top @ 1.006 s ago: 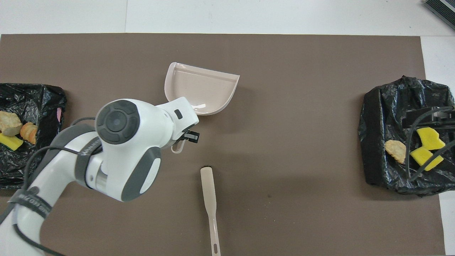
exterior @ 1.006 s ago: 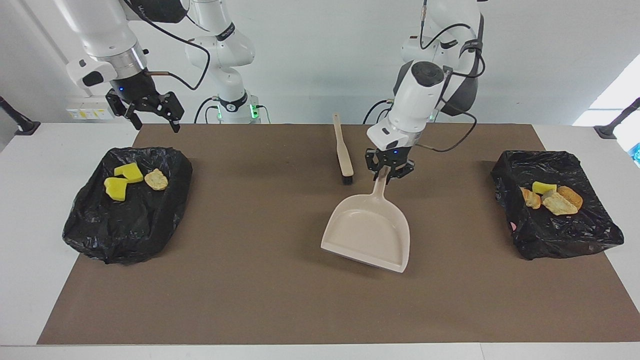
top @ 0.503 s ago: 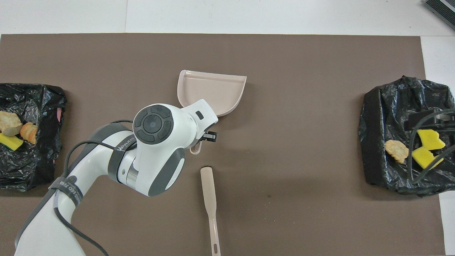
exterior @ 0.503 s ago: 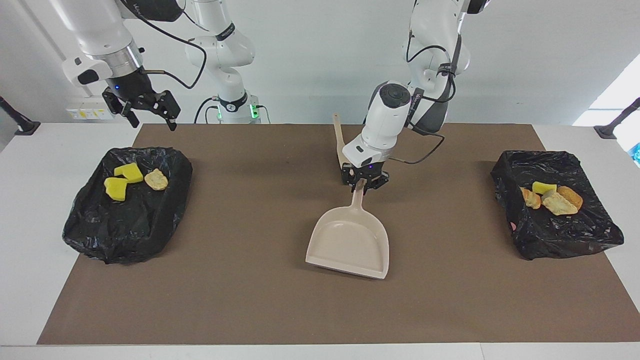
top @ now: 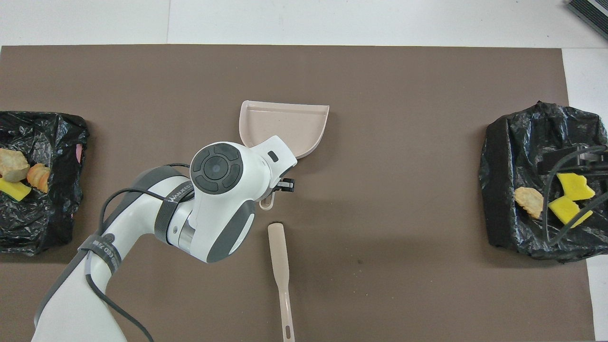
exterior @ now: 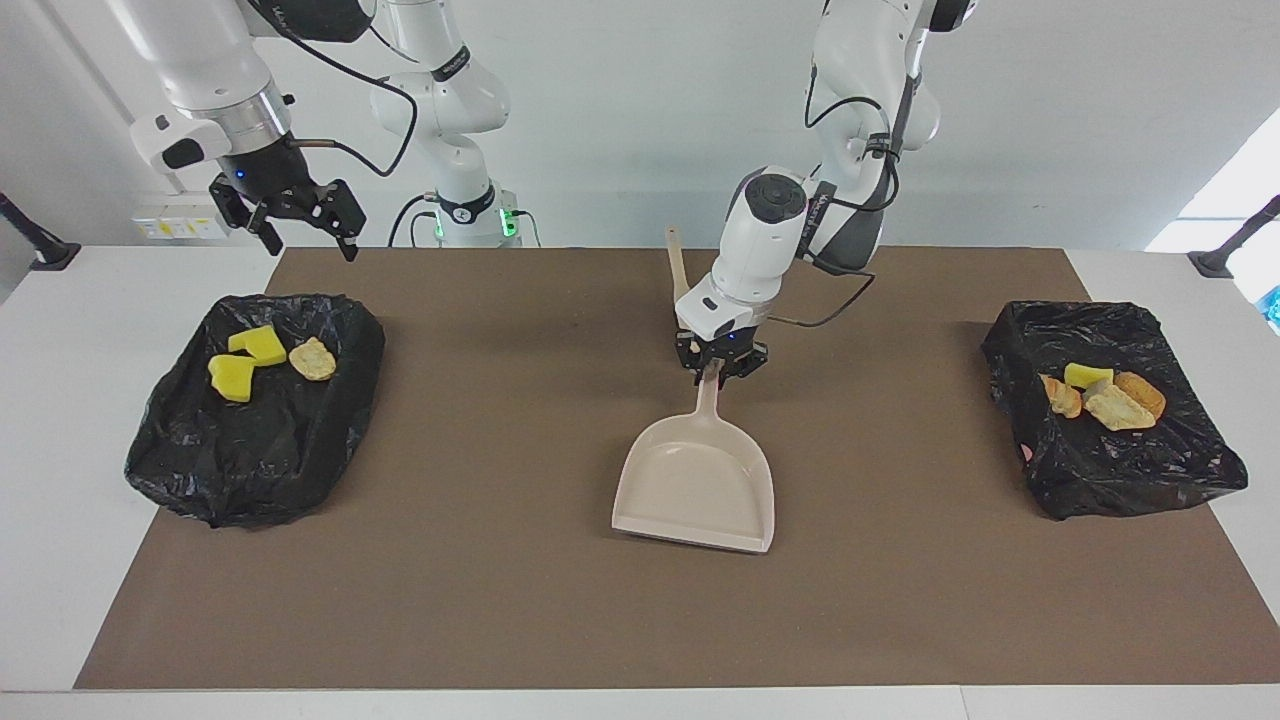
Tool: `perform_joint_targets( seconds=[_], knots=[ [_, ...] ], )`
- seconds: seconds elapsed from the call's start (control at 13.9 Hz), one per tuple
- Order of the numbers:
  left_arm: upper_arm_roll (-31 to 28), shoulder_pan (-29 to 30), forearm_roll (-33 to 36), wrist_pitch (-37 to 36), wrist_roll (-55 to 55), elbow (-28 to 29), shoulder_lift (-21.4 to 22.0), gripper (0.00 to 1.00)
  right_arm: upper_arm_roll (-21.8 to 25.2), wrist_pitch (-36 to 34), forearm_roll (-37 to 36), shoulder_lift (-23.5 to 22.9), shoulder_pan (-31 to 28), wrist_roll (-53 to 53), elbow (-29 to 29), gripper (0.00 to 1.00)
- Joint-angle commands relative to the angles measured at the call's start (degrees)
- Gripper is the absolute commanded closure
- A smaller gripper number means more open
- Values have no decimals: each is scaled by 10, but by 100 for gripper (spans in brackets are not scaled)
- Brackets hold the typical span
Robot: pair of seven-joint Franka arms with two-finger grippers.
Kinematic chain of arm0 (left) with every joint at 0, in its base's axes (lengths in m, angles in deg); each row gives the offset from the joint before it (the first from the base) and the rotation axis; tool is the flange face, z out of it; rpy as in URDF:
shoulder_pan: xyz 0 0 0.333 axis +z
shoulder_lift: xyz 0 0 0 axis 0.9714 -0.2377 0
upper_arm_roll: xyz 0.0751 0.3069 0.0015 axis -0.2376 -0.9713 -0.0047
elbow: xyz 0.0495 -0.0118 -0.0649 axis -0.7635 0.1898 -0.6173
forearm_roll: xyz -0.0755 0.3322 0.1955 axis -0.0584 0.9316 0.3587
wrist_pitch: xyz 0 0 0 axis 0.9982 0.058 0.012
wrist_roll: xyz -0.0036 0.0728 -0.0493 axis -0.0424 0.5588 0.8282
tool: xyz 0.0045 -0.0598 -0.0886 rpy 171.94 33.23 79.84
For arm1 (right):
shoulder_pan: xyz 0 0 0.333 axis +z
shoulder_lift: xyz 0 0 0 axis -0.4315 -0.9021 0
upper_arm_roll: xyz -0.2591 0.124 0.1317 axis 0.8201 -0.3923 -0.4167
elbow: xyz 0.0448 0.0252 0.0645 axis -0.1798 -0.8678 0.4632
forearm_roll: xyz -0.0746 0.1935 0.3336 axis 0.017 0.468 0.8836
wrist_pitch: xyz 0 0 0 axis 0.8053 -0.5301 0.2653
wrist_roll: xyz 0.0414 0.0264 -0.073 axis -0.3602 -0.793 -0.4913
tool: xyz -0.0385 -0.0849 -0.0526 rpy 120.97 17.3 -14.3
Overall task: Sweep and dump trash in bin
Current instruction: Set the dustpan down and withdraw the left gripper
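1. The left tool (exterior: 721, 366) is clenched on the handle of the dustpan (exterior: 697, 484), near the handle's end. The pan is empty and lies on the brown mat (exterior: 500, 600) of the bench, its open lip pointing away from the robots.

2. The right tool (exterior: 288, 210) is released, its fingers spread and holding nothing. It hangs over the robot-side edge of the black-lined bin (exterior: 255, 420) at the right arm's end of the bench. This arm waits.

3. The trash is all inside bins; none is seen on the mat. Below the right tool lie two yellow sponge chunks (exterior: 245, 362) and one bread piece (exterior: 312, 359). Well apart from the left tool, the second bin (exterior: 1110, 470) at the left arm's end holds a yellow sponge chunk and several bread pieces (exterior: 1105, 395).

4. The hand brush (top: 279, 256) lies just beside the left tool, nearer to the robots, untouched.

5. Handling, as a judgement: the pieces look light and soft. The sponge would compress under pinching, and the bread would likely crumble. Both should slide readily on the mat and are better pushed by bristles than gripped.

6. The dustpan looks rigid, light plastic. A grip far from the pan body may let the lip lift or swing, so the lip should be pressed flat.

7. The brush is best taken mid-handle.
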Motion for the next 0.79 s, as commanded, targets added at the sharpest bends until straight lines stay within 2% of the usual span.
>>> perform_joint_targets(
  seconds=[0.0, 0.14, 0.29, 0.72],
  knots=[
    [-11, -13, -1, 6, 20, 1, -2, 100, -4, -1, 9, 13, -6, -6, -14, 0],
    [-11, -12, -5, 9, 21, 6, -1, 100, -4, -1, 9, 13, -6, -6, -14, 0],
    [-11, -12, -7, 12, 60, 7, -1, 77, -4, -1, 9, 13, -6, -6, -14, 0],
    [-11, -12, -7, 12, 76, 8, -1, 77, -4, -1, 9, 13, -6, -6, -14, 0]
  ],
)
